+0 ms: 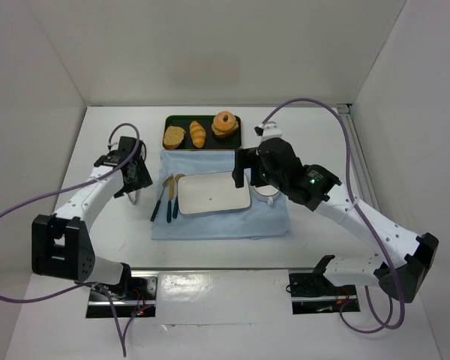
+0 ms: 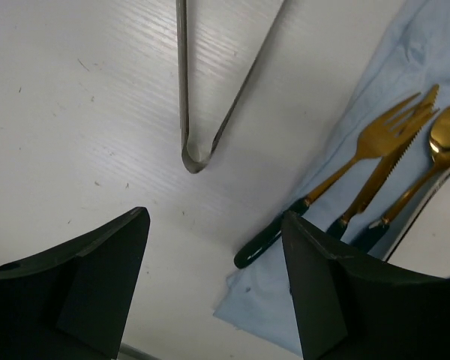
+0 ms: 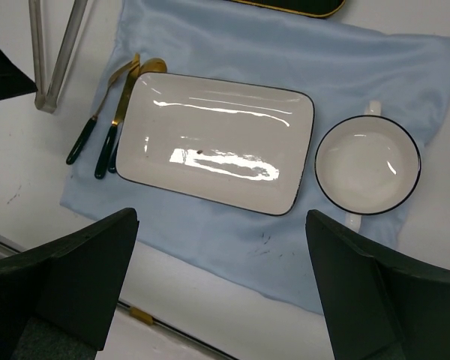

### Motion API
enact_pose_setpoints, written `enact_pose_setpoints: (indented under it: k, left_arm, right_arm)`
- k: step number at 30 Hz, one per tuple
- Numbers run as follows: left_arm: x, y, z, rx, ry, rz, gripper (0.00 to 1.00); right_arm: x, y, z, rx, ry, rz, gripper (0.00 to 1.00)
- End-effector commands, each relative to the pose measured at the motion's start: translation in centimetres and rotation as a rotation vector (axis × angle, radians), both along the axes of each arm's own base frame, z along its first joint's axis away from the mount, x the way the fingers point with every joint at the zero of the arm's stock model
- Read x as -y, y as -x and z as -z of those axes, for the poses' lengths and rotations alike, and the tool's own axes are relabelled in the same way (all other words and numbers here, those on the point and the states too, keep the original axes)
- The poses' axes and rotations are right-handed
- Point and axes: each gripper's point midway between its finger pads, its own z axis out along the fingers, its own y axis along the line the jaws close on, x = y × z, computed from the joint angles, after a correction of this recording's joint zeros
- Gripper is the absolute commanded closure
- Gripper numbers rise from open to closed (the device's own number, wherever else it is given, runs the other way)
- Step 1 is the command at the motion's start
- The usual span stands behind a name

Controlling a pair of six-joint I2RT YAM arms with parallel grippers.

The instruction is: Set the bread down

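The bread, an orange-brown ring-shaped bagel [image 1: 225,121], lies at the right end of a dark green tray [image 1: 237,140] at the back of the table, on top of flat slices. It does not show in either wrist view. My right gripper [image 1: 244,174] is open and empty, hovering over the right end of a white rectangular plate [image 1: 214,193], in front of the tray. In the right wrist view the open gripper [image 3: 221,277] looks down on the plate [image 3: 217,142]. My left gripper [image 1: 137,180] is open and empty left of the cloth, above metal tongs [image 2: 202,112]; its wrist view [image 2: 214,262] shows nothing between the fingers.
A bread slice [image 1: 173,136] and a golden roll [image 1: 198,133] share the tray. A light blue cloth [image 1: 217,221] carries the plate, a white bowl [image 3: 367,161] and gold cutlery with dark handles [image 3: 109,127]. White walls enclose the table on three sides.
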Motion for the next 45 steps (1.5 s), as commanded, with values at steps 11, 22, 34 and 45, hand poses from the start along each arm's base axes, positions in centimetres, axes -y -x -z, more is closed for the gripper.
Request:
enact_pose_setpoints:
  k: [11,22,34,45]
  left_arm:
    - [-2.4,-5.4,3.9,-0.024,0.12,-0.053,0.16]
    - [-4.4,-6.1,7.0,-0.094,0.125,-0.077,0.16]
    - [-4.4,-8.1,9.2,-0.15,0.125,-0.023,0.19]
    - [-4.4,-8.7,11.1,-0.206,0.153,-0.016,0.2]
  right_arm:
    - [1.9,-0.8,-3.0,0.04,-0.026,0.049,0.0]
    - [2.4,-1.6,-3.4,0.043,-0.011,0.072,0.0]
    - [3.0,-1.6,-3.1,0.033,0.006,0.089,0.0]
    - [3.3,-1.8,-3.1,0.04,0.013,0.104,0.0]
